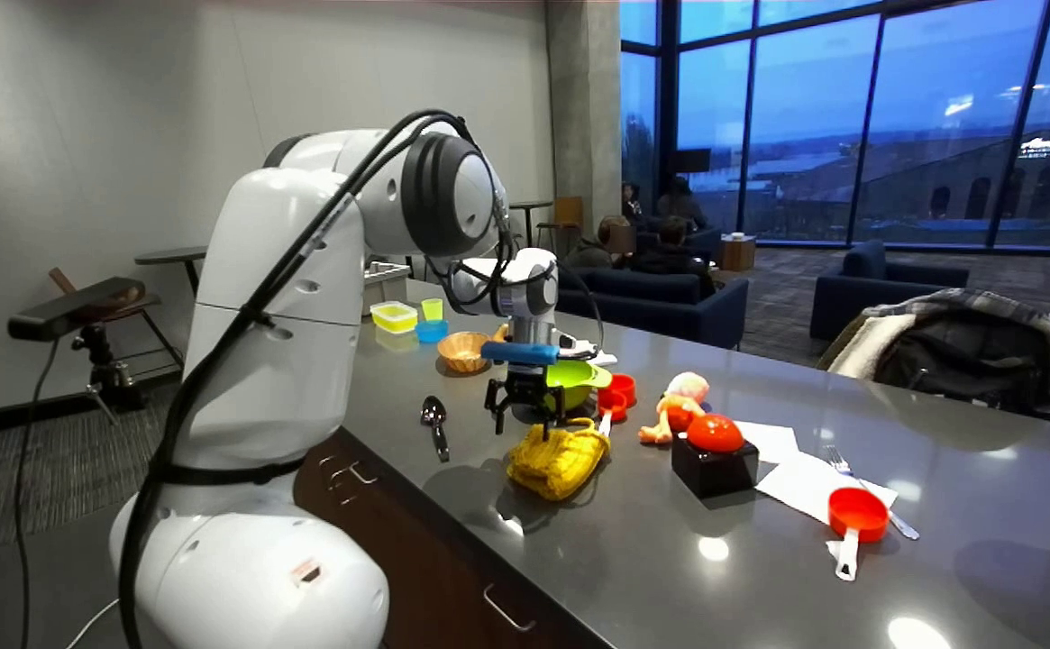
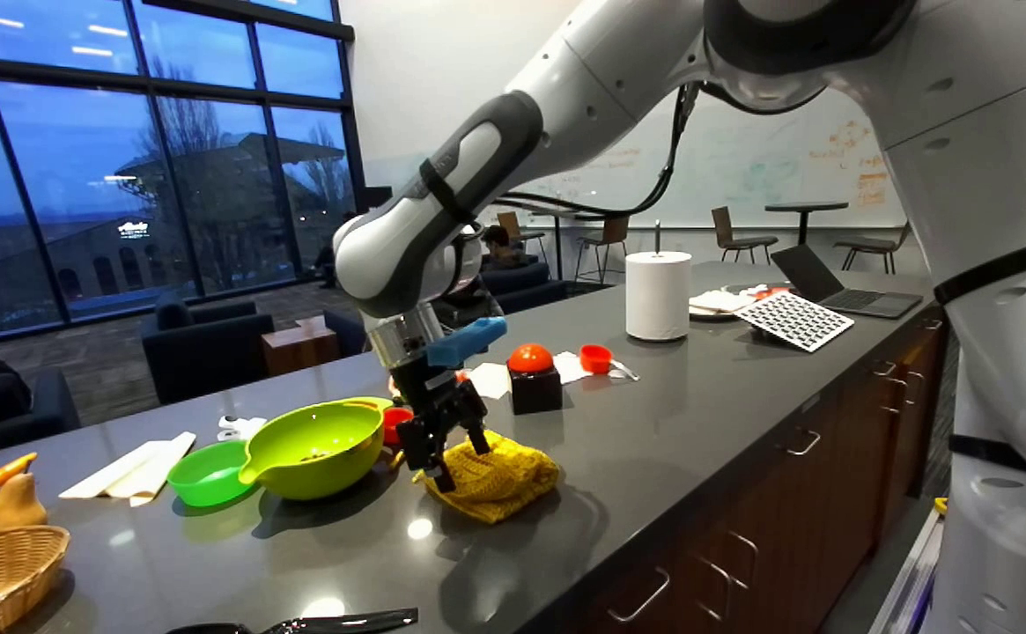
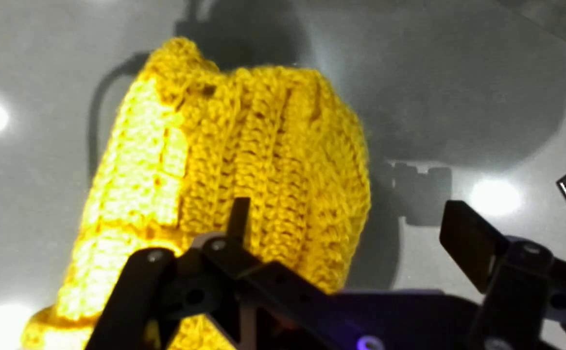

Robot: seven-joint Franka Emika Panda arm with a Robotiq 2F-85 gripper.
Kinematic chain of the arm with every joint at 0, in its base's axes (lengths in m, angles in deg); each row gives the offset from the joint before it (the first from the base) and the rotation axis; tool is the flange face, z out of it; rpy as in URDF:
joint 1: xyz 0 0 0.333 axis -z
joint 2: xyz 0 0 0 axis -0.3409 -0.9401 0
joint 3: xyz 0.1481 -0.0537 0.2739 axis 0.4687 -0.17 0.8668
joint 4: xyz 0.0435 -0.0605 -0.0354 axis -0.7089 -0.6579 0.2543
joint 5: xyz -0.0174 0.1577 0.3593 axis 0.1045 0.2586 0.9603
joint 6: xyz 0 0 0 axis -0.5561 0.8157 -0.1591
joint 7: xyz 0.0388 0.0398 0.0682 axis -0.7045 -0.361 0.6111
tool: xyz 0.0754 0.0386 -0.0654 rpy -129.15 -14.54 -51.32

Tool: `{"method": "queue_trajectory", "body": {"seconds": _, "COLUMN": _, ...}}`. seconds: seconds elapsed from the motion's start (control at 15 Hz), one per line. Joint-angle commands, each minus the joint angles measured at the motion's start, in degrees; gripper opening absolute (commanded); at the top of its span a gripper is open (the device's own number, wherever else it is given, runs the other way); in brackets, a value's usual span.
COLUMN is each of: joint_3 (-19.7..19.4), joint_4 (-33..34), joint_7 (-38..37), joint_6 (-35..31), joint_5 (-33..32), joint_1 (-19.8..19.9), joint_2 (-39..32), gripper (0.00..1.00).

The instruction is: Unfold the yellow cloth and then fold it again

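Note:
The yellow cloth (image 1: 562, 464) lies in a thick folded bundle on the grey counter, also seen as a knitted yellow cloth (image 2: 505, 478) close to the counter's front side. In the wrist view, the ribbed yellow cloth (image 3: 258, 160) fills the left and middle, its lower part hidden behind the fingers. My gripper (image 3: 348, 221) stands open over the cloth's side: one finger is above the cloth, the other out over bare counter. Nothing is held between them. In both exterior views the gripper (image 1: 525, 431) points down at the cloth; whether a fingertip touches it I cannot tell.
Right behind the cloth stand a lime-green bowl (image 2: 310, 462) and red measuring cups (image 1: 616, 395). A black box with a red button (image 1: 714, 464) and a doll (image 1: 682, 397) are close by. A black spoon (image 1: 434, 419) lies on the opposite side, near the counter's front edge.

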Motion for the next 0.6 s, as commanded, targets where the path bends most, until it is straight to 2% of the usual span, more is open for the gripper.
{"method": "queue_trajectory", "body": {"seconds": 0.0, "joint_3": -0.06, "joint_4": 2.53, "joint_7": 1.28, "joint_6": -0.78, "joint_5": 0.77, "joint_1": -0.39, "joint_2": -2.72, "gripper": 1.0}}
{"method": "queue_trajectory", "body": {"seconds": 0.53, "joint_3": -0.61, "joint_4": 1.78, "joint_7": 2.15, "joint_6": -4.03, "joint_5": 2.54, "joint_1": 0.49, "joint_2": -6.42, "gripper": 1.0}}
